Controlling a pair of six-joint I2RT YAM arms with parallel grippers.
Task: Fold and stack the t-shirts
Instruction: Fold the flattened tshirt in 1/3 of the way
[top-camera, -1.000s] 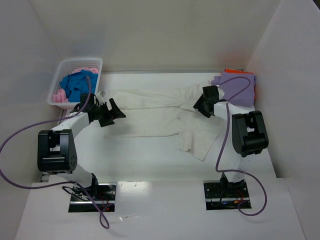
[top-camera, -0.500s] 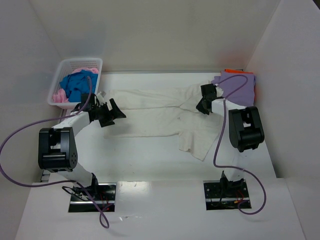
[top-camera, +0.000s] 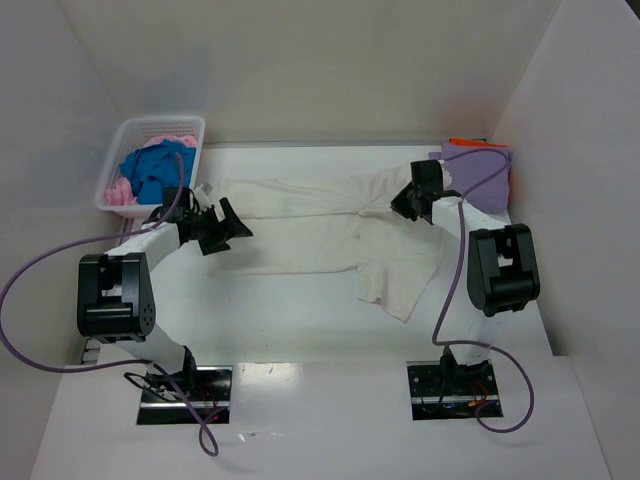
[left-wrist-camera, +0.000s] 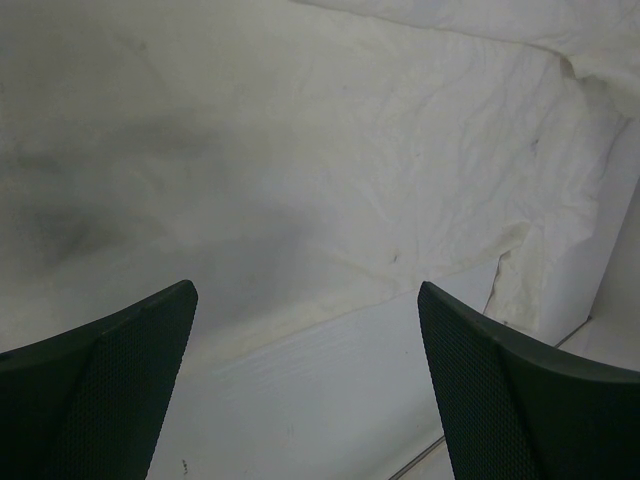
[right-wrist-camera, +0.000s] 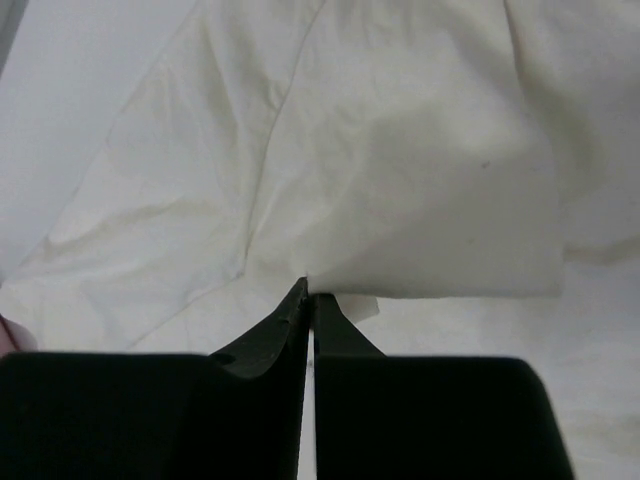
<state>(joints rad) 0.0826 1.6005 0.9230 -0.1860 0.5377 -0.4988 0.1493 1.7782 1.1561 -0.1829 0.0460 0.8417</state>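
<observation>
Across the table (top-camera: 300, 325) sprawls a creased cream t-shirt (top-camera: 320, 245), right gripper (right-wrist-camera: 308, 298) pinching it, left gripper (left-wrist-camera: 305, 292) agape

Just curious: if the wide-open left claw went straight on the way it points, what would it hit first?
Probably the cream-white t-shirt: the left claw aims at its wrinkled cloth, just past the hem. Depth is unclear.

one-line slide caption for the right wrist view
Right fingers pinched shut on a raised fold of the cream-white t-shirt.
</observation>
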